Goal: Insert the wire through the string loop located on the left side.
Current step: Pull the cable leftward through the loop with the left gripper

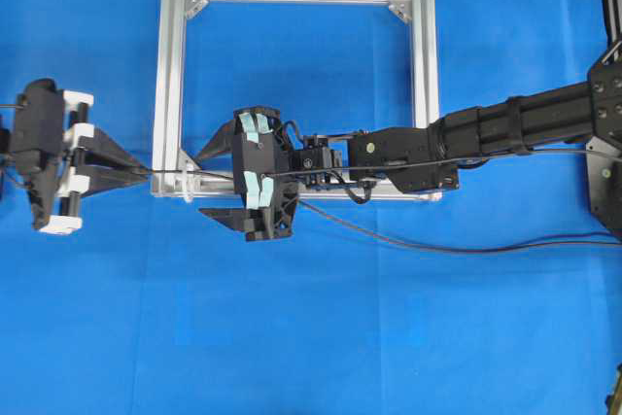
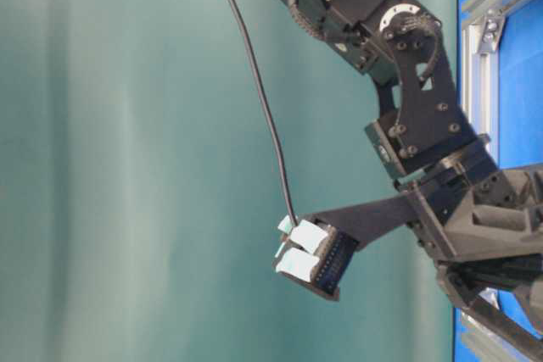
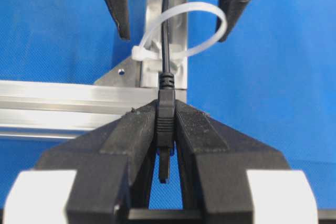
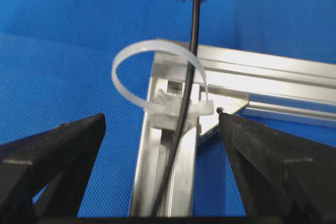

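Wire threads string loop on aluminium frame.

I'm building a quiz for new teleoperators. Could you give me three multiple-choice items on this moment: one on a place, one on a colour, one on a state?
1. Where does the string loop sit?
A. on the frame's lower-left corner
B. on the frame's top bar
C. loose on the mat

2. What colour is the wire?
A. red
B. black
C. white

3. How do the pincers stand?
A. both open
B. left pincer shut on the plug, right pincer open
C. right shut on the plug, left open

Answers:
1 A: the overhead view shows the loop fixed at that corner.
2 B: the cable is black in every view.
3 B: the left wrist view shows the plug clamped; the right wrist view shows fingers spread beside the wire.
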Robot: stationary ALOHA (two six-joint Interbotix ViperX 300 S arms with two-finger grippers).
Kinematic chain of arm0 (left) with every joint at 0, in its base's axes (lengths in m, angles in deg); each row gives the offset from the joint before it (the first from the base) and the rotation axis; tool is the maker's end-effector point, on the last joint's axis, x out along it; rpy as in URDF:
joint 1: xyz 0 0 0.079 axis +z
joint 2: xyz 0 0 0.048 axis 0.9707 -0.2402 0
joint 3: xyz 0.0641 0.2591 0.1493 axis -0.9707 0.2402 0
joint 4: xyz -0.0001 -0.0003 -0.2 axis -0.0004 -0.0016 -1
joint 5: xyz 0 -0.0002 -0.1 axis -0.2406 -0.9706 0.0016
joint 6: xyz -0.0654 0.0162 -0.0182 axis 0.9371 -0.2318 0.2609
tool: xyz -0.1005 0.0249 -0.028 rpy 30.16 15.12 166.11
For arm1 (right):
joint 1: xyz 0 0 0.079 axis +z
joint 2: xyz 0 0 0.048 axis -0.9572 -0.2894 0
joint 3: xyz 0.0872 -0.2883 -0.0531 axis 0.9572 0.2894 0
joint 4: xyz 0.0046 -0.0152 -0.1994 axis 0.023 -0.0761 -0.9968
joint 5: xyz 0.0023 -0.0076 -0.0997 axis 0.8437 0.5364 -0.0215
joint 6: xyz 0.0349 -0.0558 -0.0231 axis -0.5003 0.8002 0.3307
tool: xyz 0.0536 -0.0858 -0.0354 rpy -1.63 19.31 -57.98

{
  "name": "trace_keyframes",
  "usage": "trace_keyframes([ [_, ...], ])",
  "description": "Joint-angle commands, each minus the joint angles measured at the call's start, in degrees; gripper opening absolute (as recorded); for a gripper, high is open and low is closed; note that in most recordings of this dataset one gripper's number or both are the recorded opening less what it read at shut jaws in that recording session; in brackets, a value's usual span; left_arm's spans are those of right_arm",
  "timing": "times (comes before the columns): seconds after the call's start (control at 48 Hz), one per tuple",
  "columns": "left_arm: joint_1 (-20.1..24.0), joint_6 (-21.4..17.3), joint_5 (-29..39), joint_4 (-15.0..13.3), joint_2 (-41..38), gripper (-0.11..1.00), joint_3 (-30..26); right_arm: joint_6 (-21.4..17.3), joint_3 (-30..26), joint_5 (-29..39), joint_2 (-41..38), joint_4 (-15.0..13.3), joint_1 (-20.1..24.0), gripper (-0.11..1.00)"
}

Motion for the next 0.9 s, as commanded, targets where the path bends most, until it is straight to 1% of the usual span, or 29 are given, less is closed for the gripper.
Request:
trace_keyframes([
  [0.0, -0.09, 0.09, 3.43, -0.09, 4.57, 0.06, -0.26, -0.09, -0.35, -0.26, 1.93, 0.26, 0.18, 0.96],
  [0.271, -0.09, 0.44, 17.67, -0.09, 21.62, 0.06, 0.70, -0.09, -0.35, -0.26, 1.93, 0.26, 0.18, 0.96],
  [0.396, -0.09, 0.44, 24.52, -0.09, 29.00, 0.06, 0.18, -0.09, -0.35, -0.18, 2.02, 0.26, 0.18, 0.96],
  [0.48, -0.09, 0.44, 27.16, -0.09, 33.22, 0.06, -0.53, -0.09, -0.35, -0.26, 2.02, 0.26, 0.18, 0.96],
  [0.73, -0.09, 0.35, 35.33, -0.09, 41.40, 0.06, -2.72, -0.09, -0.35, -0.26, 2.02, 0.26, 0.18, 0.96],
  [0.876, 0.35, 0.26, 39.46, 0.09, 44.47, 0.06, -3.78, -0.09, -0.35, -0.26, 2.02, 0.26, 0.09, 0.96],
])
